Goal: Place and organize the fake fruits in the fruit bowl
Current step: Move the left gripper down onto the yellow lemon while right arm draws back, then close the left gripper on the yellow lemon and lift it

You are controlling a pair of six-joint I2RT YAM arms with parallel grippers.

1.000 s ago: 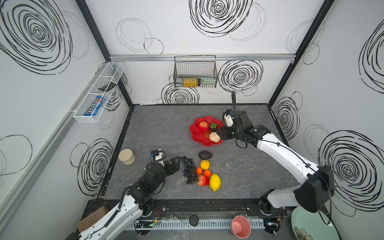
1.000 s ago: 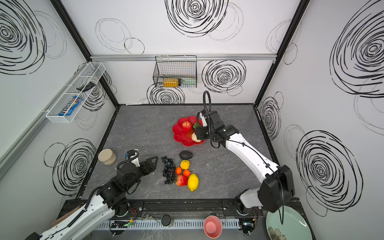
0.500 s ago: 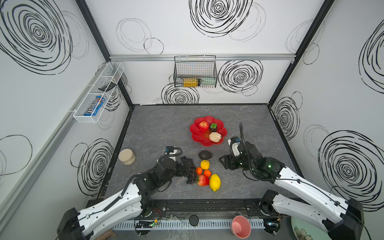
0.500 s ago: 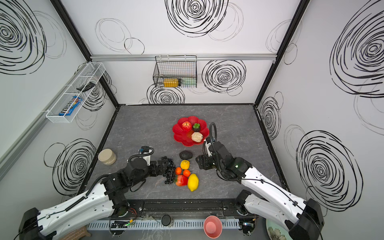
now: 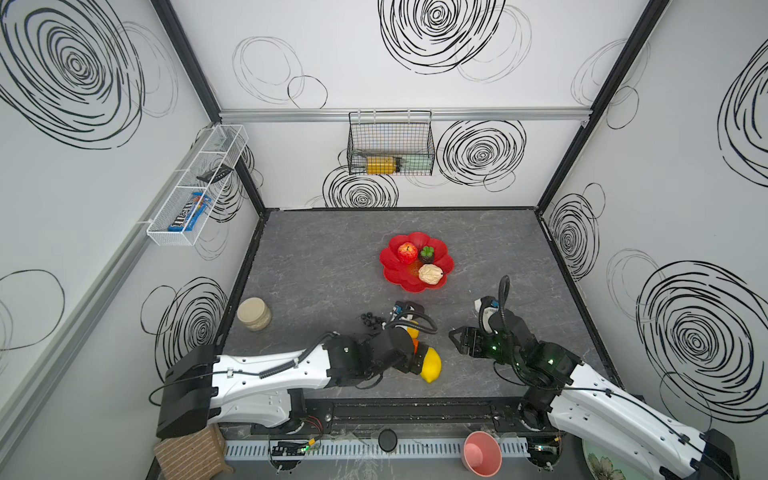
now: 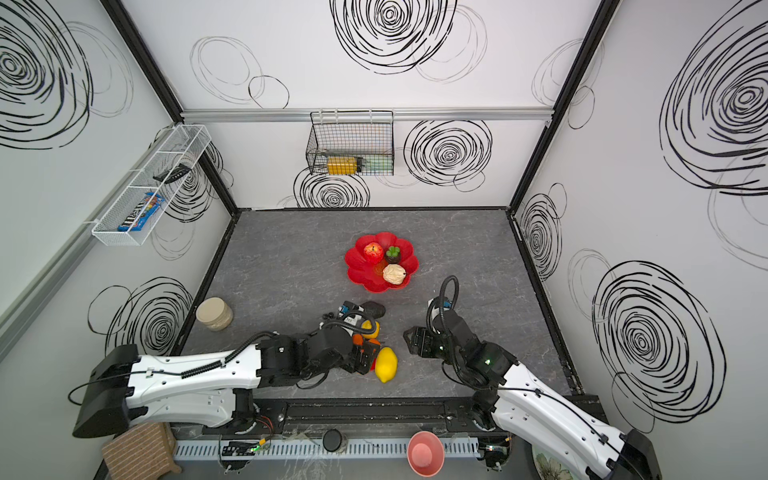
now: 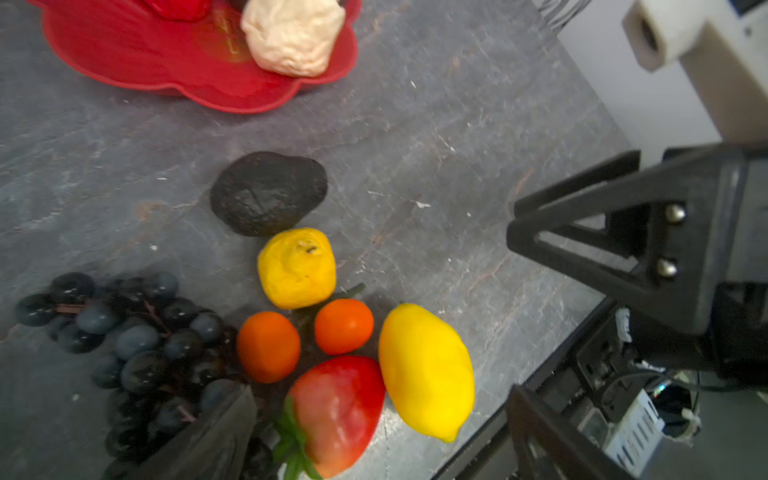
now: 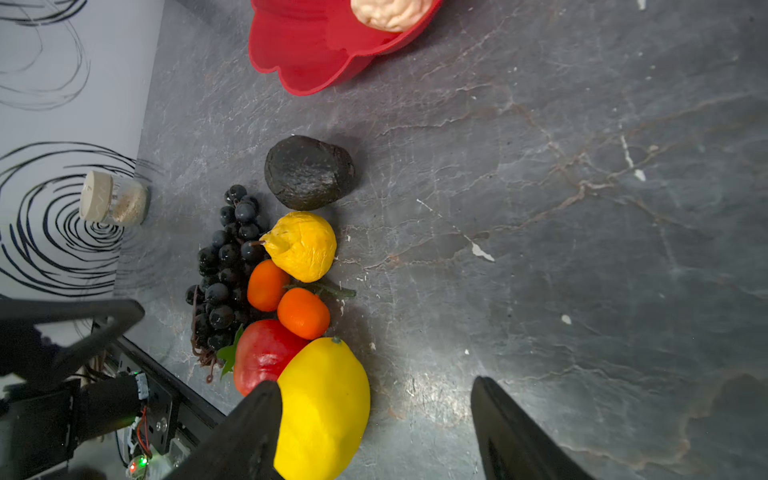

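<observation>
Top and wrist views: loose fruit at the table front, both claws open

Item, left arm: it lies low and nearly level along the front of the grey table (image 5: 332, 266), reaching from its base at the left toward the middle. Its left gripper (image 5: 417, 360) hangs over the loose fruit with jaws spread wide, holding nothing. In the left wrist view one of its fingers (image 7: 208, 436) shows blurred over the edge of the grape bunch (image 7: 137, 345), just beside the strawberry (image 7: 336, 409).

Item, right arm: it rises from the front right with the elbow bent and the forearm angled toward the middle. Its right gripper (image 5: 454, 341) points at the cluster, jaws apart and empty. The large lemon (image 5: 431, 365) lies just beside one fingertip; contact cannot be told.

Item, loose fruit: a tight cluster on the table.
- grape bunch
- strawberry
- large lemon
- orange (image 7: 268, 347)
- second orange (image 7: 344, 326)
- small wrinkled yellow fruit (image 7: 297, 268)
- avocado (image 7: 268, 193), at the end nearest the bowl

Item, fruit bowl (image 5: 395, 276): it sits behind the cluster, well apart from both claws. It holds the red apple (image 5: 407, 252), mangosteen (image 5: 427, 253) and cream wrinkled fruit (image 5: 430, 274).
</observation>
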